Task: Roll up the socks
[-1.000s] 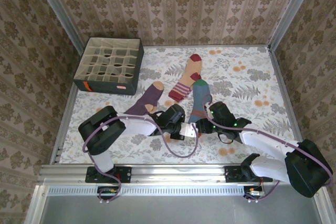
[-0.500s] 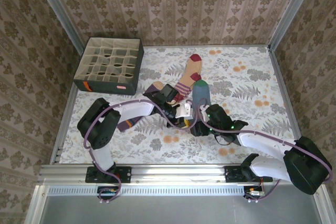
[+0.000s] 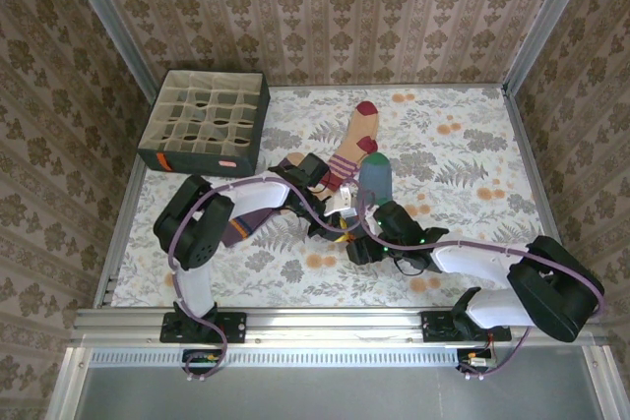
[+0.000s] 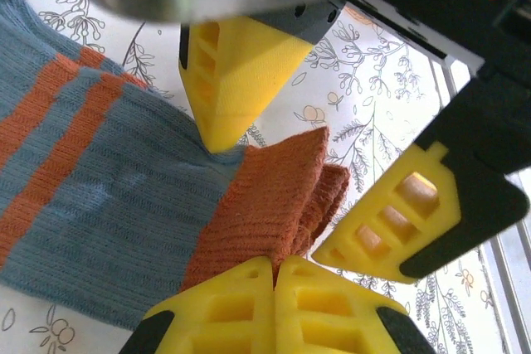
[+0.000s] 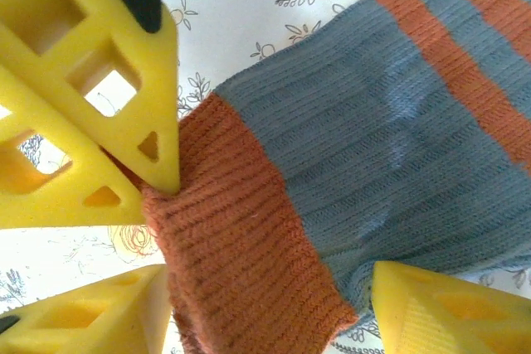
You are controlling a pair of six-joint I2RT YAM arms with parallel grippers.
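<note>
Blue-grey sock (image 5: 373,147), orange cuff (image 5: 232,246) pinched in left tool (image 4: 274,275), right tool (image 5: 267,271) spread wide

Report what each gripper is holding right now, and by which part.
The left gripper is shut on the blue-grey sock, pinching the edge of its orange cuff. The right gripper stands open astride that cuff, holding nothing.

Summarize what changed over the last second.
The left arm swung its elbow toward the far side; the left gripper stayed shut on the orange cuff of the blue sock. The right gripper slid left to the cuff and opened wider, jaws astride it. Unchanged: purple sock, peach sock, box.
</note>
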